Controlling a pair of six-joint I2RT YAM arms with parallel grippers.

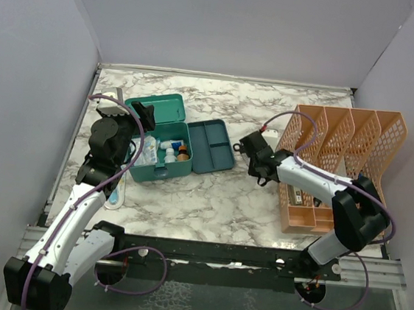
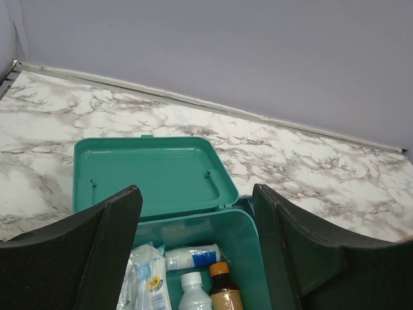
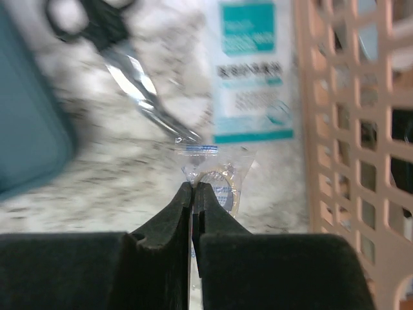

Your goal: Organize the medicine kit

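**Kit open, right arm pinching a packet**

Orange rack stands at right. Medicine kit sits left of centre, lid laid open, with its insert tray just right of it. My left gripper hangs over the kit, spread wide and empty. My right gripper is pinched closed on a clear packet.

Teal-green medicine kit, orange mesh rack, grey-veined white marble table, clear blue-printed packet.
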